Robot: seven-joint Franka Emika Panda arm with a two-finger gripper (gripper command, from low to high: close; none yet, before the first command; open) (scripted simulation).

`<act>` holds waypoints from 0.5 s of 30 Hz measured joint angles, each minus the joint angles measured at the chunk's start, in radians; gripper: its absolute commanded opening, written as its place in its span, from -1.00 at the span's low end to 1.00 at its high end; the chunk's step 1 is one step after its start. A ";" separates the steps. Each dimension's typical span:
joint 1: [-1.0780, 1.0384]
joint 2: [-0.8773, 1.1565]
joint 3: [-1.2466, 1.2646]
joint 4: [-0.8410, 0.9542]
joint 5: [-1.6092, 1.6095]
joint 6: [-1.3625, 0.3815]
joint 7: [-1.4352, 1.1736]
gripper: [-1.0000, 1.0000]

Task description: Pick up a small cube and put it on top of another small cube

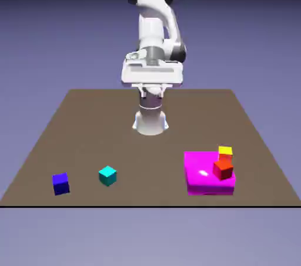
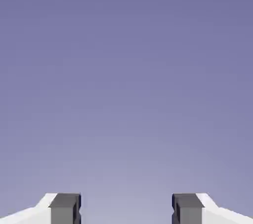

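The small cyan cube (image 1: 107,175) sits on the worktop (image 1: 147,159) near its front edge, toward the exterior view's left, turned so a corner faces forward; a careless push forward could send it over that edge. Its skewed stance may be the first trouble: if the fingers come down out of line with its faces, they could catch a corner and spin or pinch it badly. The dark blue cube (image 1: 61,184) stands apart from it, farther to the exterior view's left and near the same edge; a cyan cube set down off-centre or released too high would likely tip off it. Farther out, the magenta block (image 1: 206,184), red cube (image 1: 223,169) and yellow cube (image 1: 225,152) lie on the other side, a risk only if the arm strays. The hand (image 2: 126,209) is released, well away from the cubes. The hand view shows the gap between its fingertips plainly, but only blue-violet backdrop beyond; the exterior view alone shows the cubes
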 measured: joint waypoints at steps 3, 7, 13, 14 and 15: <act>0.037 0.100 -0.075 0.035 -0.002 -0.044 -0.130 0.00; 0.087 0.234 -0.174 0.081 -0.005 -0.104 -0.304 0.00; 0.161 0.435 -0.323 0.151 -0.010 -0.193 -0.565 0.00; 0.168 0.468 -0.348 0.162 -0.010 -0.208 -0.609 0.00; 0.186 0.502 -0.373 0.174 -0.011 -0.222 -0.652 0.00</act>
